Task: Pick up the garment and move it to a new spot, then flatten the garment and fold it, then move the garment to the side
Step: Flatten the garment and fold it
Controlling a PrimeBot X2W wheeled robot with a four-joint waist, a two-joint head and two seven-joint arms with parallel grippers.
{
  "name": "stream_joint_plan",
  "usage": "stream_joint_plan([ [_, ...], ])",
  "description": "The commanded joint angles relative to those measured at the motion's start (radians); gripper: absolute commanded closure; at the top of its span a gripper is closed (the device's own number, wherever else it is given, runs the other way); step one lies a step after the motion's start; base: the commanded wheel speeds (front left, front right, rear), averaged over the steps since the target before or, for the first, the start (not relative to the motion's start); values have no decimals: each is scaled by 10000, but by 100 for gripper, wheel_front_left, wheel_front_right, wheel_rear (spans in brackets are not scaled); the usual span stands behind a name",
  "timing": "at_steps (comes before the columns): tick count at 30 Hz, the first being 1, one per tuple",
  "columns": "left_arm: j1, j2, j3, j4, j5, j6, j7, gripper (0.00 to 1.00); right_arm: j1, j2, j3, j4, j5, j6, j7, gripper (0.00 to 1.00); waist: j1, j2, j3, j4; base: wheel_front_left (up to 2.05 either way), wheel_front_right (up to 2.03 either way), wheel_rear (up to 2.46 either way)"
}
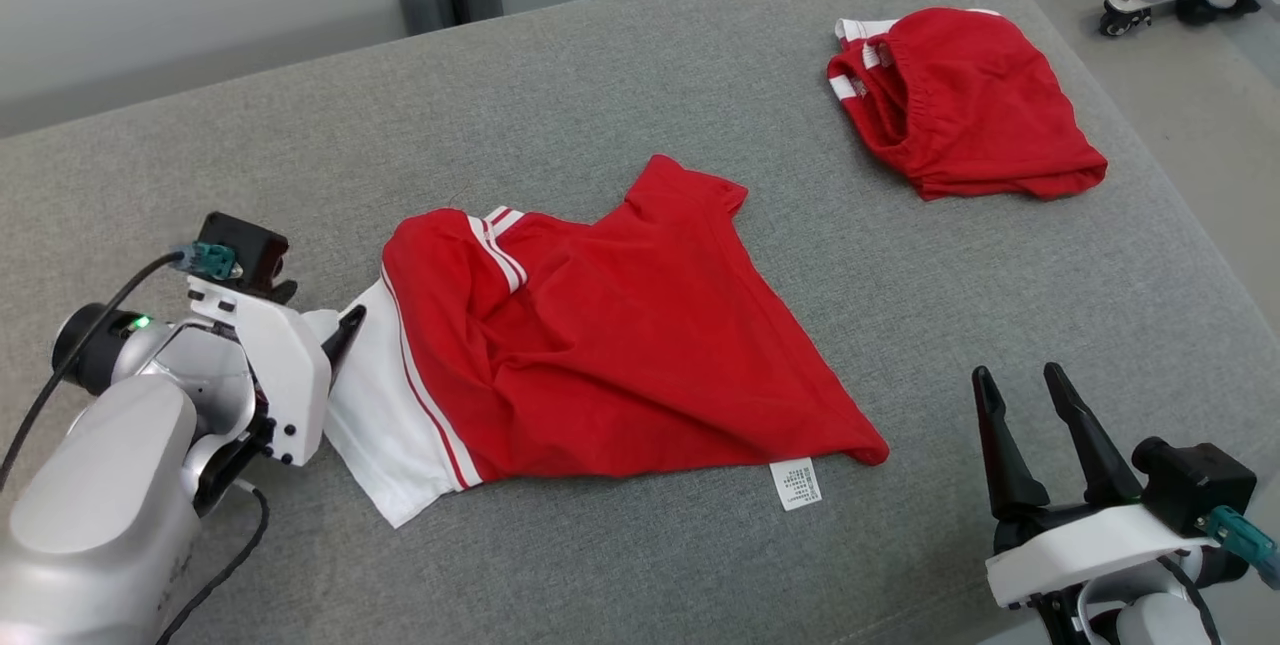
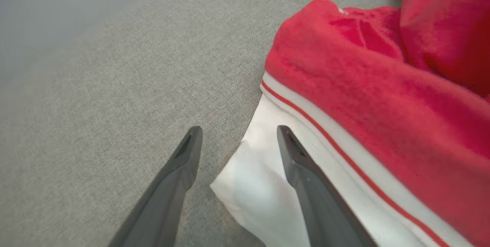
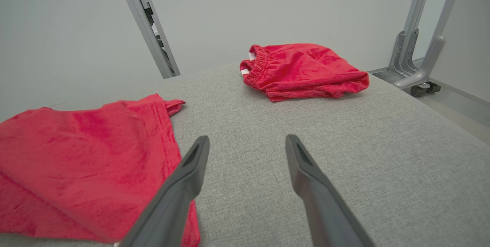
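Garment (image 1: 620,345): soft, light, limp; crumpled mid-bench (image 1: 700,75) | left gripper (image 2: 238,130): spread wide over its white hem corner, nothing held | right gripper (image 1: 1018,375): spread, empty, nearby | likely hold: pinch that corner

Print on the care label (image 1: 796,483) of the garment (image 1: 620,355) is too small to read.

T-shirt (image 1: 620,355), mid surface: red, white side panel w/ thin red stripe, white stripes at neck; care label (image 1: 796,483) white. Shorts (image 1: 970,105), nr far right corner: red, white-striped trim. Upholstered surface (image 1: 700,85): grey weave.
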State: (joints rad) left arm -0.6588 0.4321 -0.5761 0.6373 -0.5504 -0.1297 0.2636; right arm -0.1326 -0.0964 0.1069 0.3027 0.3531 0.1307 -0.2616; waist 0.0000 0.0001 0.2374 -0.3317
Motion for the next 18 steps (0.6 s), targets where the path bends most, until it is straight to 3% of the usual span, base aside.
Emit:
stream_joint_plan([
  [1,60,141,-196,98,-156,-10,283,0,-57,-7,-16,18,18,2,-50,0,0,-1,12,-36,0,0,0],
  [5,177,135,-474,338,-530,-11,888,0,-101,0,-50,35,-26,1,-50,0,0,-1,10,-73,0,0,0],
  [6,182,154,-551,373,-572,-11,1031,25,-120,5,-53,32,-45,1,-50,0,0,-1,8,-78,0,0,0],
  [7,141,197,-591,420,-590,-11,1121,62,-145,3,-57,32,-56,1,-50,0,0,-1,3,-78,0,0,0],
  [8,140,202,-626,474,-640,-11,1176,89,-171,-9,-69,15,-70,1,-50,0,0,-1,-1,-72,0,0,0],
  [9,173,163,-684,496,-703,-11,1208,100,-181,-19,-86,-22,-91,1,-50,0,0,-1,-10,-55,0,0,0],
  [18,354,-180,-181,186,-1003,260,-659,100,245,-217,-427,-99,-224,1,-50,0,0,-1,-634,820,0,0,0],
])
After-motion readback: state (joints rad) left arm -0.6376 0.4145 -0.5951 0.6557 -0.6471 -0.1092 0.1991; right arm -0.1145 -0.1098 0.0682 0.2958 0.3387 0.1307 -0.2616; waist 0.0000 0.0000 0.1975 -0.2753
